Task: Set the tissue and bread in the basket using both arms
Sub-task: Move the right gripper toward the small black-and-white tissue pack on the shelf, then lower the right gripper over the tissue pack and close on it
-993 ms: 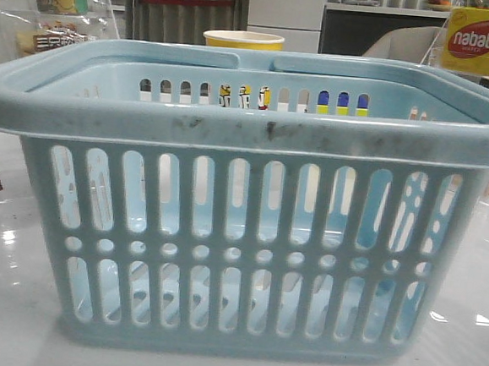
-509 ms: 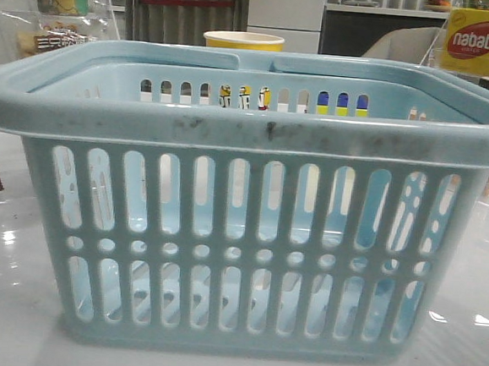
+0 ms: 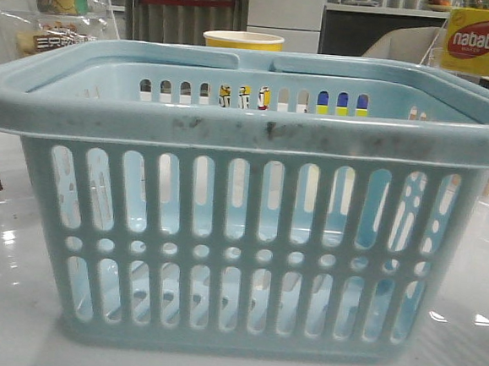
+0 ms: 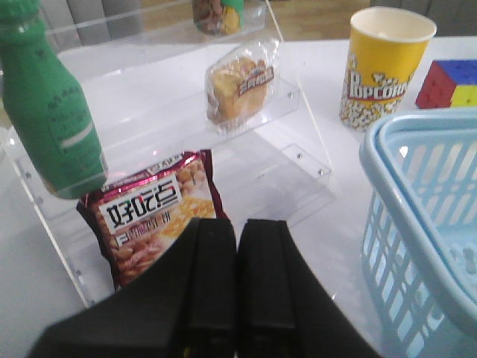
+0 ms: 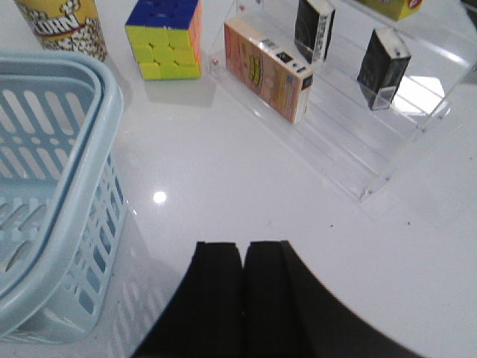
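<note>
The pale blue-grey basket [image 3: 248, 132] fills the front view and looks empty through its slots; neither gripper shows there. The bread [image 4: 238, 82], a golden loaf in a clear bag, lies on a clear acrylic shelf, well beyond my left gripper [image 4: 238, 224], which is shut and empty over the table beside the basket [image 4: 417, 194]. Two small dark packs with whitish patches [image 5: 313, 26] [image 5: 382, 67] stand on another acrylic shelf; I cannot tell which is the tissue. My right gripper [image 5: 244, 246] is shut and empty, beside the basket [image 5: 74, 149].
A green bottle [image 4: 52, 112] and a maroon snack bag [image 4: 153, 216] sit by the left shelf. A popcorn cup [image 4: 384, 67], a colour cube [image 5: 165, 37] and an orange box [image 5: 268, 71] stand behind the basket. A yellow-red nabati box [image 3: 484, 41] is at the far right.
</note>
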Robot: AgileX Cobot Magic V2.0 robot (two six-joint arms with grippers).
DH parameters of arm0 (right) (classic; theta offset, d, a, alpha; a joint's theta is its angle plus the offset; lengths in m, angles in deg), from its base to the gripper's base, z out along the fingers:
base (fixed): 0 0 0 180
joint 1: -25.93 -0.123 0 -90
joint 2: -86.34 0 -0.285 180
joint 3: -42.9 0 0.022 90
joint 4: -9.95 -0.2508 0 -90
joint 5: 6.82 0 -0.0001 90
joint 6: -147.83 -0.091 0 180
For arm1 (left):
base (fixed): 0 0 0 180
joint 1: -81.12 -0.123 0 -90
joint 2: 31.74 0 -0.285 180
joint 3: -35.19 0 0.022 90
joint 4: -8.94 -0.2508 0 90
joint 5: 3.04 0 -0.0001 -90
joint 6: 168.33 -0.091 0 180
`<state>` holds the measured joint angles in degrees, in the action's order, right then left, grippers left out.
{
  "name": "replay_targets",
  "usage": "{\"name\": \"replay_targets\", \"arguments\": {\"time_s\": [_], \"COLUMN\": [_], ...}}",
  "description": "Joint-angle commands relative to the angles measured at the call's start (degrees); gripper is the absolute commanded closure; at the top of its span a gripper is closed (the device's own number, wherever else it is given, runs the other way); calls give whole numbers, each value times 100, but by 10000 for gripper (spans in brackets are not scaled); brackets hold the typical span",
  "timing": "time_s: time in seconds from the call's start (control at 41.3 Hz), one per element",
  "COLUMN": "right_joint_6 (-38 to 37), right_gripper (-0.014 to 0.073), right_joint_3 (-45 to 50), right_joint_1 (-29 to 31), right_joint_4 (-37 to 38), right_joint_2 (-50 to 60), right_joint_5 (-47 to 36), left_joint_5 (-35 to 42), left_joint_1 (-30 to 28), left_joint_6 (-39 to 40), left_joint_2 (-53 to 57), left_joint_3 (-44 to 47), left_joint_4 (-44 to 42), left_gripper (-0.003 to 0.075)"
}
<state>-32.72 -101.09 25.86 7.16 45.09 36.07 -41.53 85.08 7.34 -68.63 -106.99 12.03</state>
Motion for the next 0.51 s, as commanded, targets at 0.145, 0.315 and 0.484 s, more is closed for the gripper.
{"name": "replay_targets", "arguments": {"time_s": [0.145,0.315,0.484], "right_joint_6": [55,55,55], "right_gripper": [482,91,-20], "right_joint_3": [-177,-177,-207], "right_joint_1": [-6,-6,21], "right_joint_4": [140,145,221], "right_joint_2": [-668,-1020,-1443], "right_joint_5": [-259,-259,-447], "left_joint_5": [470,506,517], "left_joint_1": [37,37,37], "left_joint_6": [44,23,23], "left_joint_2": [-320,-432,-441], "left_joint_3": [52,52,64], "left_joint_4": [70,19,19], "left_gripper": [552,211,159]}}
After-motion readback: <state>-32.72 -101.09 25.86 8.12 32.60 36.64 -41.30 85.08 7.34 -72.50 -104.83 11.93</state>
